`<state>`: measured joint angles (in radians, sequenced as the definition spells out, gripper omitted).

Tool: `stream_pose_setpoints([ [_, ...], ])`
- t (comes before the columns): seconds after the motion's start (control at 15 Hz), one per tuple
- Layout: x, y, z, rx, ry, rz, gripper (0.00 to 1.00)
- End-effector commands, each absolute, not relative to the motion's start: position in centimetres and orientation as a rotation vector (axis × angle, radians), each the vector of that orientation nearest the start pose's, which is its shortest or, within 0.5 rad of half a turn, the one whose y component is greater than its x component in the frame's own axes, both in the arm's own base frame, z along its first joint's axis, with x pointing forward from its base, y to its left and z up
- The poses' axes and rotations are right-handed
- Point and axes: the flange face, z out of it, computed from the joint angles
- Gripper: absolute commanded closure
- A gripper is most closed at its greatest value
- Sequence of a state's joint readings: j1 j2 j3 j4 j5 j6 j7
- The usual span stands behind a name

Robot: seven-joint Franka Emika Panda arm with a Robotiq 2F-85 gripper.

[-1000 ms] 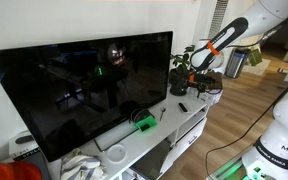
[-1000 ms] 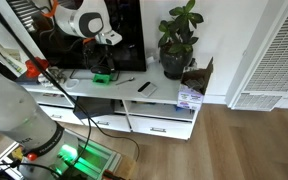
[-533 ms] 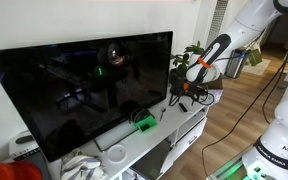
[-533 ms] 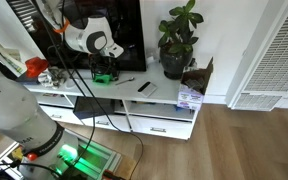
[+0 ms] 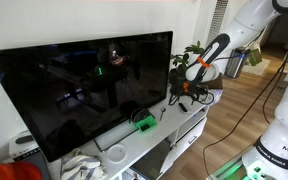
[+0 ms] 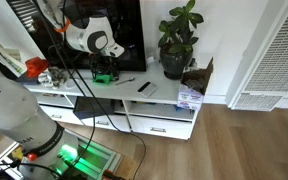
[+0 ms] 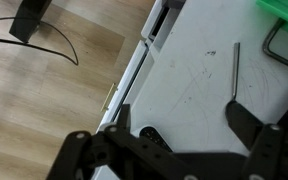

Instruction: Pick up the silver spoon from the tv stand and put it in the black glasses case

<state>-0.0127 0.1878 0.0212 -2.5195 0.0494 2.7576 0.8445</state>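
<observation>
The silver spoon (image 7: pixel 235 68) lies on the white tv stand top (image 7: pixel 184 70); only its thin handle shows, running down to my right finger (image 7: pixel 246 125). My gripper (image 7: pixel 179 128) is open and empty, hovering well above the stand, the spoon at its right side. In both exterior views the gripper (image 5: pixel 185 92) (image 6: pixel 114 56) hangs over the stand (image 6: pixel 164 100) in front of the TV. The small black glasses case (image 6: pixel 144 88) lies on the stand right of the gripper; it also shows in an exterior view (image 5: pixel 182 107).
A bright green box (image 6: pixel 104 77) (image 7: pixel 284 8) sits close to the spoon, with a black bent TV foot (image 7: pixel 280 48) beside it. The big TV (image 5: pixel 84 85) stands behind. A potted plant (image 6: pixel 178 40) stands at the stand's end. Wood floor (image 7: pixel 44 90) lies beyond the stand's edge.
Since a second ago the arm has come down a little, still well above the stand top. In the last half second nothing has visibly moved.
</observation>
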Motion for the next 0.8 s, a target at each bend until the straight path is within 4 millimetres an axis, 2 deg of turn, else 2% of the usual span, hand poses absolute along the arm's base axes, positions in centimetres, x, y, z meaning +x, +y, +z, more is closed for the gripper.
stream_pose_setpoints([
  [0.0, 48.6, 0.3, 19.8, -2.832, 1.299, 0.086, 0.00],
  [0.13, 49.6, 0.4, 18.6, -2.847, 1.315, 0.153, 0.00],
  [0.2, 50.6, 0.4, 17.7, -2.848, 1.346, 0.084, 0.00],
  [0.33, 52.2, 0.6, 15.6, -2.853, 1.319, 0.073, 0.00],
  [0.73, 54.1, 1.2, 10.4, -2.854, 1.226, 0.014, 0.00],
])
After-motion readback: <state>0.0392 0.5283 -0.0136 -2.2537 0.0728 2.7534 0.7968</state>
